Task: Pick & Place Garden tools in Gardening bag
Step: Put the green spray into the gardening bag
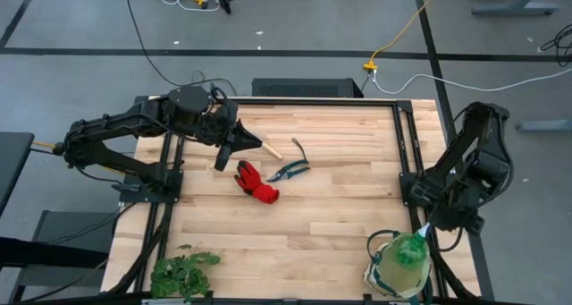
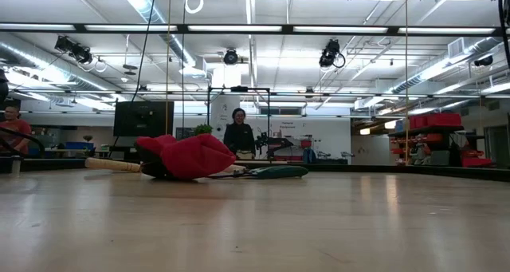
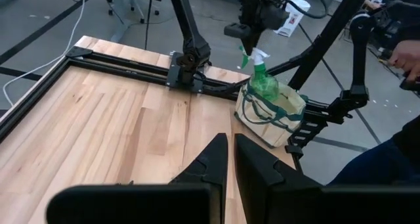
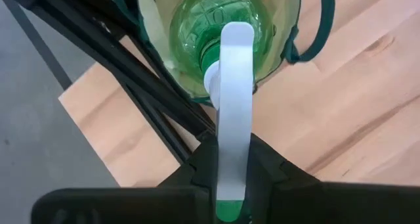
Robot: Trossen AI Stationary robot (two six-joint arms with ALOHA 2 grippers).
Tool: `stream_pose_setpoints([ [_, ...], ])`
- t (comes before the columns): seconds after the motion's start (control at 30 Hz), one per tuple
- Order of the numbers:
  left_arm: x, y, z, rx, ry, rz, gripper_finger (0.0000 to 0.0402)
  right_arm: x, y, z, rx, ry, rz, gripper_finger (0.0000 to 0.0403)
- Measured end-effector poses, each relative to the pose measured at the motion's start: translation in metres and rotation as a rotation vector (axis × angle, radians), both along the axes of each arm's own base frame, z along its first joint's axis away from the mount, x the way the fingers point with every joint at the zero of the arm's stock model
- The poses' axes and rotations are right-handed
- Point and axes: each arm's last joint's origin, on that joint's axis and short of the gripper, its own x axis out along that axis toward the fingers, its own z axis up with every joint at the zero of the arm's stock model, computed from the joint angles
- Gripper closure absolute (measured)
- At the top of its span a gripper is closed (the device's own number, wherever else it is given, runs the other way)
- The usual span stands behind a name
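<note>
Two arms work at opposite ends of the worktop (image 1: 295, 207). At about 4 o'clock in the overhead view, the right tool (image 4: 234, 165) is clamped on the white trigger head of the green spray bottle (image 1: 412, 251), whose body stands inside the gardening bag (image 1: 382, 274). That bag sits at the worktop's corner, close to both edges, with black frame rails just beside it. At about 10 o'clock the left tool (image 1: 234, 142) hovers with its fingers close together, a narrow gap between them. Just beside it lie a wooden handle (image 1: 271, 150), its head hidden under the tool, the red glove (image 1: 255, 181) and the pruning shears (image 1: 291, 167), near the far edge. Broad bare wood separates these from the bag. A leafy plant bunch (image 1: 182, 271) lies at 7 o'clock, at the near edge. From table height the glove hides only part of the shears
</note>
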Motion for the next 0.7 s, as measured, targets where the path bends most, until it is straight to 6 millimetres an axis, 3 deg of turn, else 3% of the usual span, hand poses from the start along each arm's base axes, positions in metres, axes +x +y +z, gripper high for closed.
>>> stream_pose_setpoints([
  [0.5,0.0,0.0,0.0,0.002,0.001,0.0,0.0372,0.006,0.01,-0.005,-0.022,0.018,-0.018,0.0352],
  [0.7,0.0,0.0,0.0,0.001,0.001,-0.001,0.0372,0.007,0.014,-0.007,-0.033,0.054,-0.031,0.0322],
])
